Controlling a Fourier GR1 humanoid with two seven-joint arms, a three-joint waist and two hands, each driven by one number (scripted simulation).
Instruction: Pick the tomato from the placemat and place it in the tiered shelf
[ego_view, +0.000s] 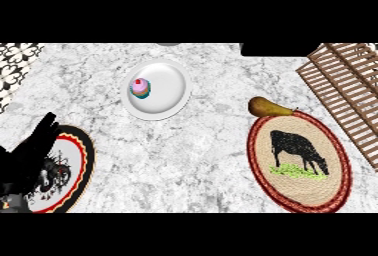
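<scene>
Though my task names a tomato, I see none on the cow placemat (299, 162) (only a pear (267, 107) at its rim). My left robot hand (33, 150) rests open; the tiered shelf (347, 90) awaits, nothing moved.

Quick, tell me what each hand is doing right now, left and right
Left hand: open, fingers straight, holding nothing, over the red-rimmed white oval placemat.
Right hand: not in view.

A grey-veined white marble counter (199, 165) carries a red-rimmed woven tan oval placemat (334, 165) printed with a black cow on green grass, and a plain white round plate (168, 90).
</scene>
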